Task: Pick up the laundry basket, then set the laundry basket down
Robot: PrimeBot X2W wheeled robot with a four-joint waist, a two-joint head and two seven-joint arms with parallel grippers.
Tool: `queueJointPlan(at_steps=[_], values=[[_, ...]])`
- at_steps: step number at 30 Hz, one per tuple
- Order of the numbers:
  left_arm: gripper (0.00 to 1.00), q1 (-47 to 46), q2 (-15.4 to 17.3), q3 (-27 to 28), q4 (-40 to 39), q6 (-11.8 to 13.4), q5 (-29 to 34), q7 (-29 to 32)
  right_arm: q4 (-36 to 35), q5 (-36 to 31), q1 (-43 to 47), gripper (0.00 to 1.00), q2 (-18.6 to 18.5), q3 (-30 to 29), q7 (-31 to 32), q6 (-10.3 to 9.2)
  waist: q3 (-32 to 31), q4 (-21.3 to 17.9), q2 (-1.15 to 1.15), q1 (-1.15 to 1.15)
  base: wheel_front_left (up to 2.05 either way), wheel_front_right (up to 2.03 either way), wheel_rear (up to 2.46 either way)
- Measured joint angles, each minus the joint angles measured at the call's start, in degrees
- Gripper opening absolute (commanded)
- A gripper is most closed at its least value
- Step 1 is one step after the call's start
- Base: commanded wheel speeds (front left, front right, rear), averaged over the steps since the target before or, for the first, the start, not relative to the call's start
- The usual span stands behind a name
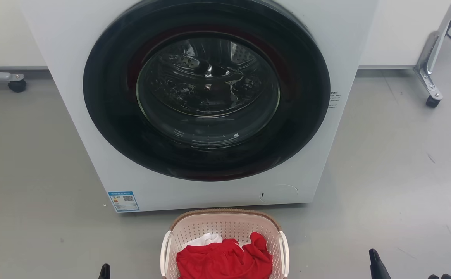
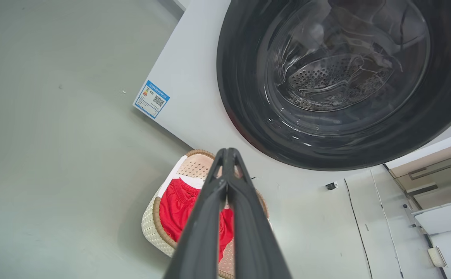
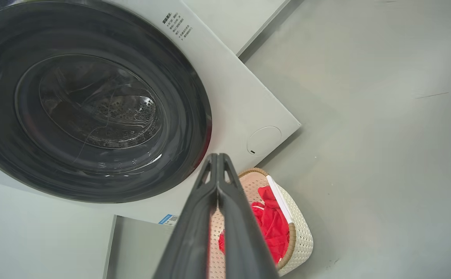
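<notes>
- Laundry basket [image 1: 225, 226] stands on the grey floor [image 1: 384, 174] at bottom centre of the head view, just in front of the white washer [image 1: 210, 190]. Its near part is cut off by the frame edge.
- Basket upright, brown rim on top, a white handle [image 1: 166, 250] on each side. Inside, a red garment [image 1: 225, 261] lies over a bit of white cloth [image 1: 206, 239].
- Left gripper [image 2: 227, 152], left wrist view: fingers pressed together at the tips, nothing between them. The basket shows behind them at lower centre.
- Right gripper [image 3: 217, 155], right wrist view: likewise closed tip to tip, empty. The basket is at lower centre-right behind the fingers.
- Head view: a dark fingertip at the lower left and another at the lower right, each clear of the basket's handles.
- Washer door [image 1: 206, 89] round, dark glass. Blue label [image 1: 124, 200] at the washer's lower left corner.
</notes>
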Motion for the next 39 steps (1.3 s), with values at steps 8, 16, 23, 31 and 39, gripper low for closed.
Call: queueJointPlan(at_steps=[8,16,23,31,39], values=[[0.0,-1.2,-0.2,1.2,0.2,-1.0,-6.4,1.7,0.6,6.3,-0.5,0.0,0.0,-2.2,1.7,1.11,-0.1,0.1,0.0,0.0,0.0,0.0,0.0],[0.0,-2.3,-0.2,2.3,0.4,-2.3,-12.7,3.2,1.2,12.3,-1.4,0.0,0.1,-4.4,3.3,2.46,-0.2,0.2,0.0,0.0,0.0,0.0,0.0],[0.0,-3.1,-0.2,3.3,0.5,-3.5,-18.1,4.6,1.5,17.9,-2.5,0.0,0.1,-6.4,4.7,3.46,-0.2,0.4,0.0,0.0,0.0,0.0,0.0],[0.0,-4.0,-0.3,4.4,0.7,-4.5,-24.5,6.4,2.0,24.0,-3.1,0.0,0.1,-8.6,6.4,4.54,-0.3,0.5,0.0,0.0,0.0,0.0,0.0],[0.0,-4.9,-0.3,5.6,0.8,-5.7,-30.8,8.0,2.5,30.0,-3.9,0.0,0.2,-10.8,8.0,5.89,-0.4,0.6,0.0,0.0,0.0,0.0,0.0]])
